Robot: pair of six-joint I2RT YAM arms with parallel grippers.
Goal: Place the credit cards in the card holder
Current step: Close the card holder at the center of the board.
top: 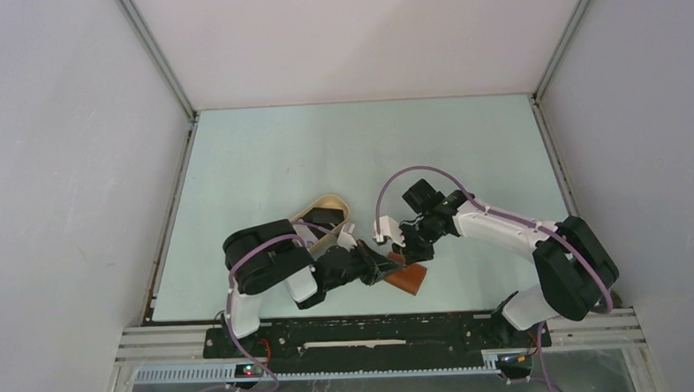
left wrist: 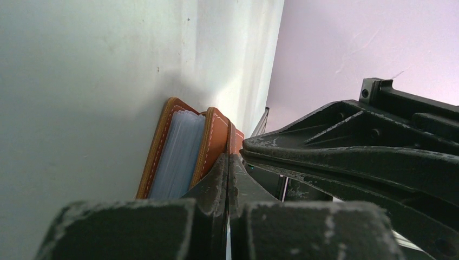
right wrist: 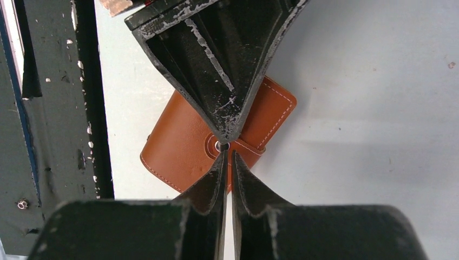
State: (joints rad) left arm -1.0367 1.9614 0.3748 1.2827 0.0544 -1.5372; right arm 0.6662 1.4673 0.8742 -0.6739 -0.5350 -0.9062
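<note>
The card holder [top: 409, 281] is a reddish-brown leather wallet that lies closed near the table's front edge. My left gripper [top: 389, 267] is shut, and its tips [left wrist: 228, 158] press against the wallet's snap strap. Clear sleeves show between the covers of the card holder [left wrist: 178, 151] in the left wrist view. My right gripper [right wrist: 228, 154] has closed to a thin slit on the strap just below the round stud [right wrist: 222, 145] of the card holder [right wrist: 178, 146]. The left gripper [right wrist: 224, 136] meets it from the left. One dark credit card [top: 325, 217] lies in the beige tray [top: 330, 198].
The beige oval tray sits just behind the left arm's wrist. Both arms crowd together over the wallet at the front middle. Grey walls and aluminium rails [top: 163, 67] close in the pale green table [top: 368, 142] on three sides.
</note>
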